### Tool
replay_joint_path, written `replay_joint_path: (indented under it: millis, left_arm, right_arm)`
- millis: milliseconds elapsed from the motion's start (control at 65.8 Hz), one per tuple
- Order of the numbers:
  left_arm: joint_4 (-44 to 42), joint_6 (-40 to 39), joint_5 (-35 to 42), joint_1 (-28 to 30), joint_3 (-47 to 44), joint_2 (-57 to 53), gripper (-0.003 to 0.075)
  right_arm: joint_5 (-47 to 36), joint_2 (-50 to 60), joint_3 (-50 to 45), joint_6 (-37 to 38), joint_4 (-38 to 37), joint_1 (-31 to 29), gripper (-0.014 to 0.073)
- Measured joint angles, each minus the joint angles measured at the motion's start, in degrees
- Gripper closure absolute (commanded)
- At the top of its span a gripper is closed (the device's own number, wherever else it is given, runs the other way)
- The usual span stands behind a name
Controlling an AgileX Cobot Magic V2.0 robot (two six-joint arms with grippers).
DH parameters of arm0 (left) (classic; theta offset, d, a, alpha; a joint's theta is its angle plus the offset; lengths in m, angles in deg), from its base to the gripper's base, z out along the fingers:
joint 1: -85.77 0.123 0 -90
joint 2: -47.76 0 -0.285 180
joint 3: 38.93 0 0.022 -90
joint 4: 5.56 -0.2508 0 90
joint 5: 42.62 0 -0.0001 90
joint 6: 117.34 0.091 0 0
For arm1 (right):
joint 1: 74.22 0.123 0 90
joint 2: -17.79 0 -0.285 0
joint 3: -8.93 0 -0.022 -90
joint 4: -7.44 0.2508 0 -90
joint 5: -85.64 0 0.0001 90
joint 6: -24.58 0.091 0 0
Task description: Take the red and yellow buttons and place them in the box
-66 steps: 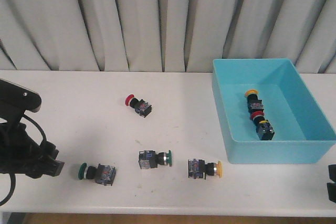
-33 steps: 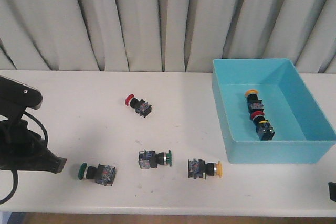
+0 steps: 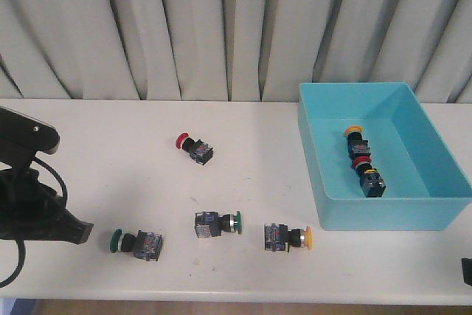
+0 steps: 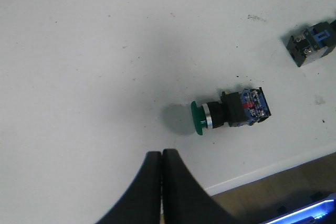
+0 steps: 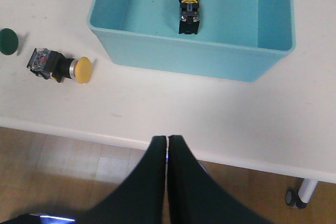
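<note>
A red button (image 3: 193,147) lies on the white table at centre-left. A yellow button (image 3: 289,237) lies near the front edge, just left of the turquoise box (image 3: 383,213); it also shows in the right wrist view (image 5: 58,66). The box (image 5: 189,56) holds a row of red- and yellow-capped buttons (image 3: 361,160) (image 5: 189,3). My left gripper (image 4: 161,153) is shut and empty, above the table left of a green button (image 4: 228,111). My right gripper (image 5: 167,139) is shut and empty, over the table's front edge below the box.
Two green-capped buttons lie at the front: one at the left (image 3: 136,243), one in the middle (image 3: 217,223). The left arm (image 3: 29,204) fills the front left corner. Grey curtains hang behind the table.
The left gripper has turned and shifted slightly at the front left. The right gripper has closed at the front right corner, nearly out of the front view. The buttons have not moved.
</note>
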Motion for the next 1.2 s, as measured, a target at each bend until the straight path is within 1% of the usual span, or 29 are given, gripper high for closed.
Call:
replay_joint_path:
  millis: [137,228,289,380,486,562,714,851,957,1063,1200]
  left_arm:
    - [0.83,0.0,0.0,0.0,0.0,-0.08,0.0728]
    - [4.42,1.09,0.16,0.74,-0.23,-1.47,0.0728]
    - [7.99,2.84,1.79,2.03,-1.44,-3.28,0.0728]
    - [10.96,6.08,6.48,4.85,-4.54,-7.44,0.0728]
    - [12.12,10.63,14.93,8.51,-10.72,-13.93,0.0728]
    - [12.25,13.01,19.6,10.89,-16.98,-19.31,0.0728]
    - [12.39,15.13,25.95,15.34,-28.63,-31.26,0.0728]
    - [12.39,15.66,28.71,19.08,-38.28,-42.1,0.0728]
    - [12.39,15.66,29.11,21.57,-43.25,-50.24,0.0728]
    - [12.43,15.66,29.11,23.34,-44.73,-57.45,0.0728]
    - [12.66,15.66,29.46,23.99,-44.79,-65.05,0.0728]
  right_arm:
    - [0.0,0.01,0.0,0.0,0.0,0.0,0.0601]
    - [0.06,0.01,0.0,0.0,0.0,0.0,0.0601]
    - [0.1,0.01,0.0,0.0,0.0,0.0,0.0601]
    - [0.13,0.01,0.0,0.0,0.0,0.0,0.0601]
    - [0.13,0.01,0.0,0.0,0.0,0.0,0.0601]
    - [0.13,0.01,0.0,0.0,0.0,0.0,0.0601]
    - [0.13,0.01,0.0,0.0,0.0,0.0,0.0601]
    - [0.13,0.01,0.0,0.0,0.0,0.0,0.0601]
    - [0.13,0.01,0.0,0.0,0.0,0.0,0.0601]
    - [0.13,0.01,0.0,0.0,0.0,0.0,0.0601]
    - [0.13,0.01,0.0,0.0,0.0,0.0,0.0601]
